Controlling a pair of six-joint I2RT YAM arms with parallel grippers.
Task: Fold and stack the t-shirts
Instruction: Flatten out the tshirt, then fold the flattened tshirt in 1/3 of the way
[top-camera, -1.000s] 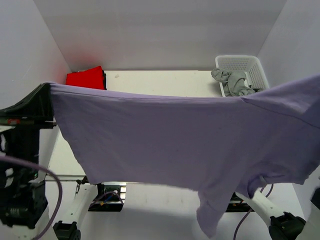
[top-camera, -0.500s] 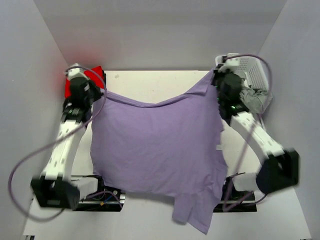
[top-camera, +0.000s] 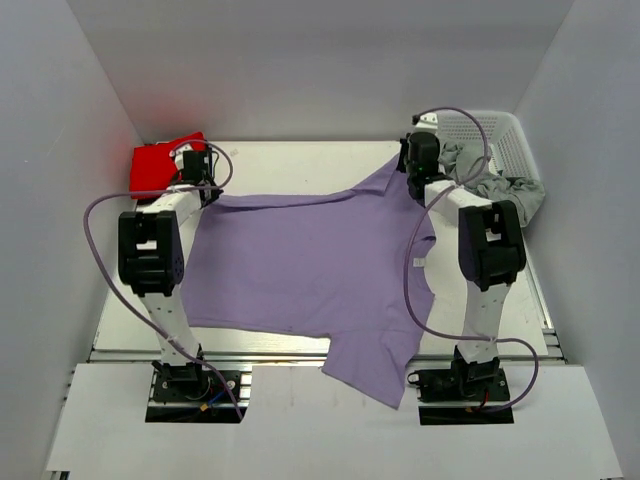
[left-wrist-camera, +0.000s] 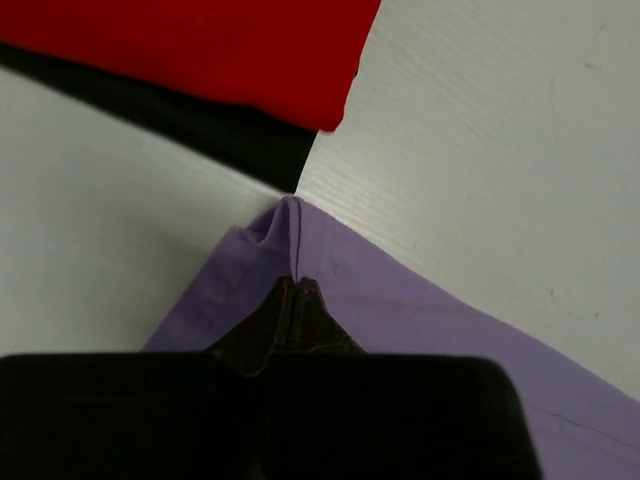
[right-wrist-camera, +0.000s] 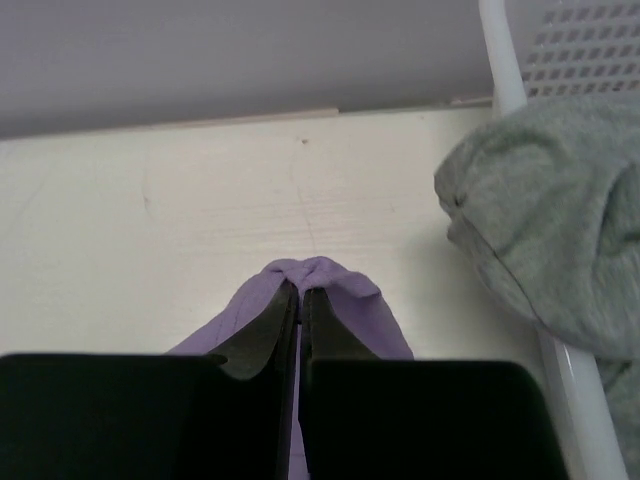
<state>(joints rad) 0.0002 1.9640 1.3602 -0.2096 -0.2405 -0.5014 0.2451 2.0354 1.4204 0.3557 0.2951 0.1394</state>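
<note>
The lavender t-shirt (top-camera: 310, 260) lies spread flat on the table, one sleeve hanging over the near edge. My left gripper (top-camera: 205, 190) is shut on its far left corner (left-wrist-camera: 290, 240), pressed low at the table. My right gripper (top-camera: 412, 165) is shut on its far right corner (right-wrist-camera: 315, 275), held up above the table. The red t-shirt (top-camera: 160, 160) lies folded at the far left corner, on top of a dark cloth (left-wrist-camera: 210, 125), just beyond my left gripper (left-wrist-camera: 296, 282). In the right wrist view my right gripper (right-wrist-camera: 300, 290) pinches a bunched fold of purple cloth.
A white lattice basket (top-camera: 490, 130) stands at the far right with a grey garment (top-camera: 500, 180) spilling over its rim, close to my right gripper; it also shows in the right wrist view (right-wrist-camera: 550, 230). White walls enclose the table on three sides.
Both arms have swung forward and down, carrying the lavender shirt from hanging high in the air to lying spread flat on the table. Both grippers still hold its corners.
</note>
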